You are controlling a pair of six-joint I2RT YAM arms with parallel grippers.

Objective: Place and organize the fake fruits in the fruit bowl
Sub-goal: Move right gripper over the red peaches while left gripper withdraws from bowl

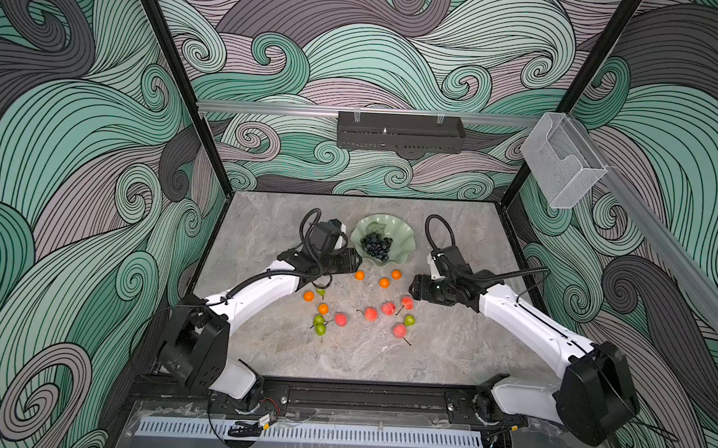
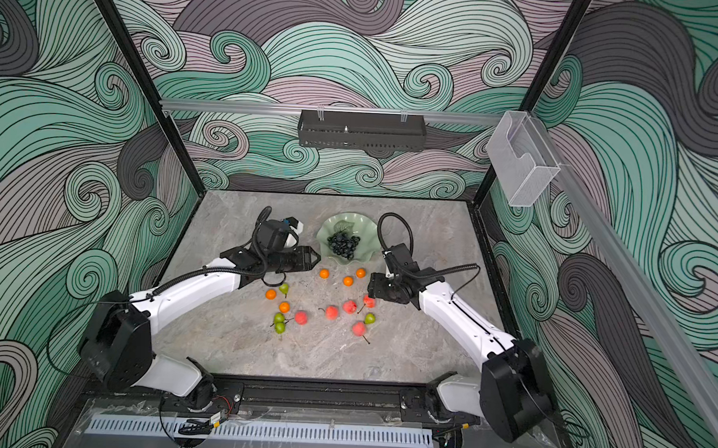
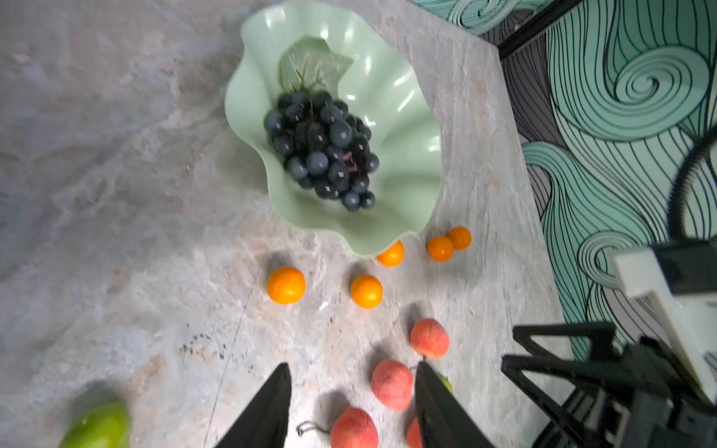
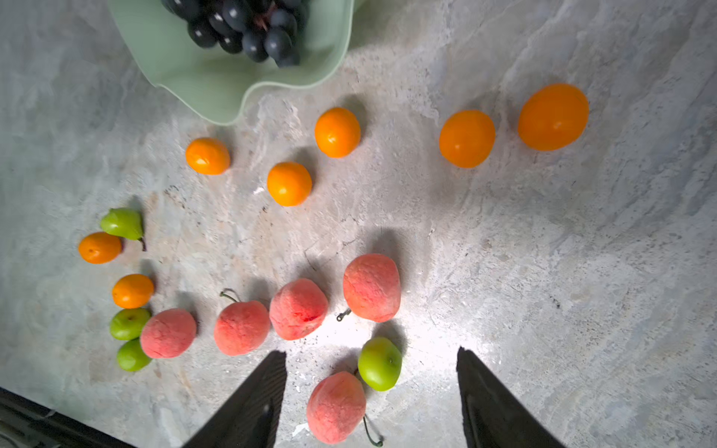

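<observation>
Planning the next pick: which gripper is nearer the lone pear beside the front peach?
Right. The right gripper hovers close by the pear; the left gripper is far off, beside the fruit bowl.

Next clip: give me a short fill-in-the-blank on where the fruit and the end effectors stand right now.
1. The bowl holds only the ____.
2. ____ peaches lie on the table.
3. ____ pears lie on the table too.
4. The left end effector and right end effector are both ____, holding nothing.

Missing words: grapes; five; four; open.
</observation>
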